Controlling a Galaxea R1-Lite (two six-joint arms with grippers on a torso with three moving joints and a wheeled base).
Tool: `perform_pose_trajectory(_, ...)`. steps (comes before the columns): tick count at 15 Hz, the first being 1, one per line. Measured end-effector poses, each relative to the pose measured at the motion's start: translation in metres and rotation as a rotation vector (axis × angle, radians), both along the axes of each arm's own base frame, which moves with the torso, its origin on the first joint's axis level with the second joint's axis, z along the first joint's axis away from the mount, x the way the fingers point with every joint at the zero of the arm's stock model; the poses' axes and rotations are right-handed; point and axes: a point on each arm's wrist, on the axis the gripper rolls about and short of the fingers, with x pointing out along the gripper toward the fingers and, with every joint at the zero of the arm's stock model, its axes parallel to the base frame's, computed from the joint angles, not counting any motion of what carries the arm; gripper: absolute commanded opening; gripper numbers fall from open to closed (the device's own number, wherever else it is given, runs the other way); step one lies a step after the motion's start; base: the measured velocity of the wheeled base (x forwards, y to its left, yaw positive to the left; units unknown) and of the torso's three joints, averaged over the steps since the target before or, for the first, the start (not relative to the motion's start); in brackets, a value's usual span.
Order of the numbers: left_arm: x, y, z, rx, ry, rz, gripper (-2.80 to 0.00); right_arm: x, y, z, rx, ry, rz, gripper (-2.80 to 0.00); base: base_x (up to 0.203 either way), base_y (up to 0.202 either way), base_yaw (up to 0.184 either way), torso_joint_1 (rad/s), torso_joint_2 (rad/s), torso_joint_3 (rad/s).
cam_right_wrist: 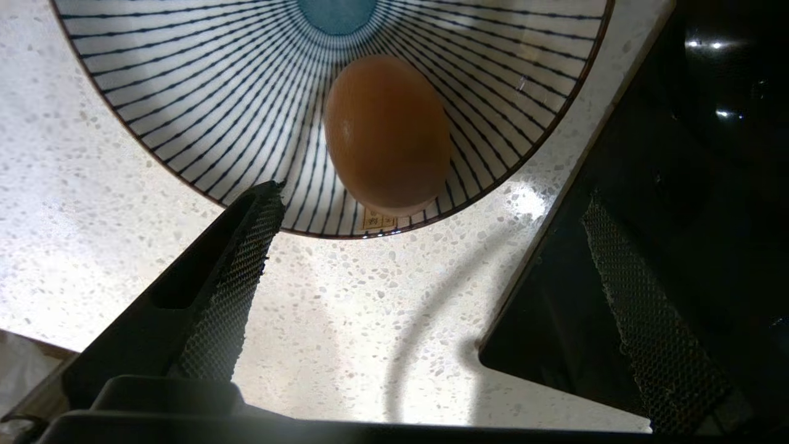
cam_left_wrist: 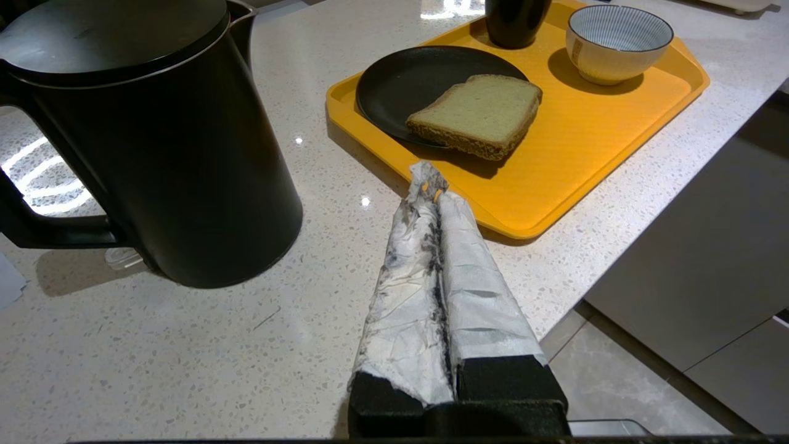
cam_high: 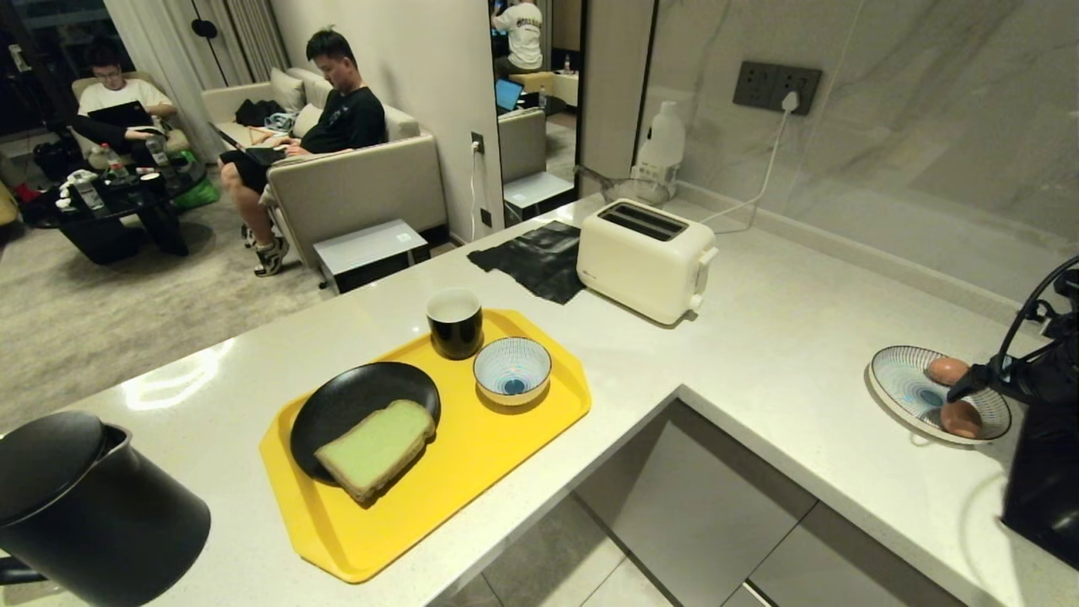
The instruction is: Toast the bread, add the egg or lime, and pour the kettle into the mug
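Observation:
The green-faced bread [cam_high: 377, 447] lies on a black plate [cam_high: 341, 403] on the yellow tray [cam_high: 472, 472]. The black mug [cam_high: 454, 323] stands at the tray's far side. The black kettle [cam_high: 84, 506] stands at the near left. Two brown eggs [cam_high: 947, 369] rest on a striped plate [cam_high: 902, 384] at the right. My right gripper [cam_right_wrist: 431, 197] hovers open just short of the nearer egg [cam_right_wrist: 387, 132], which it does not touch. My left gripper [cam_left_wrist: 428, 179], with white-wrapped fingers, is shut and empty beside the kettle [cam_left_wrist: 154, 142]. No lime is in view.
A cream toaster [cam_high: 645, 260] stands at the back with a black cloth [cam_high: 539, 257] beside it. A striped bowl [cam_high: 512, 369] sits on the tray next to the mug. A glossy black surface [cam_right_wrist: 678, 185] lies close by the right gripper. People sit on sofas beyond the counter.

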Motion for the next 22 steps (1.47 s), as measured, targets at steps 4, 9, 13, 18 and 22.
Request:
perform_pose_trajectory(4, 0.000, 0.000, 0.000, 0.000, 0.000, 0.000, -2.80, 0.002, -0.002, -0.002, -0.021, 0.004, 0.021, 0.00, 0.000, 0.000, 0.000, 0.000, 0.00, 0.000)
perform_pose_trajectory(9, 0.000, 0.000, 0.000, -0.001, 0.000, 0.000, -2.80, 0.007, -0.002, 0.002, -0.040, -0.014, 0.037, 0.00, 0.000, 0.000, 0.000, 0.000, 0.00, 0.000)
perform_pose_trajectory(13, 0.000, 0.000, 0.000, 0.000, 0.000, 0.000, -2.80, 0.011, 0.004, 0.000, -0.037, -0.007, 0.054, 0.00, 0.000, 0.000, 0.000, 0.000, 0.00, 0.000)
perform_pose_trajectory(18, 0.000, 0.000, 0.000, 0.000, 0.000, 0.000, -2.80, 0.017, 0.012, -0.003, -0.044, -0.001, 0.074, 0.00, 0.000, 0.000, 0.000, 0.000, 0.00, 0.000)
perform_pose_trajectory(22, 0.000, 0.000, 0.000, -0.001, 0.000, 0.000, -2.80, 0.021, 0.012, -0.009, -0.044, 0.007, 0.077, 0.00, 0.000, 0.000, 0.000, 0.000, 0.00, 0.000)
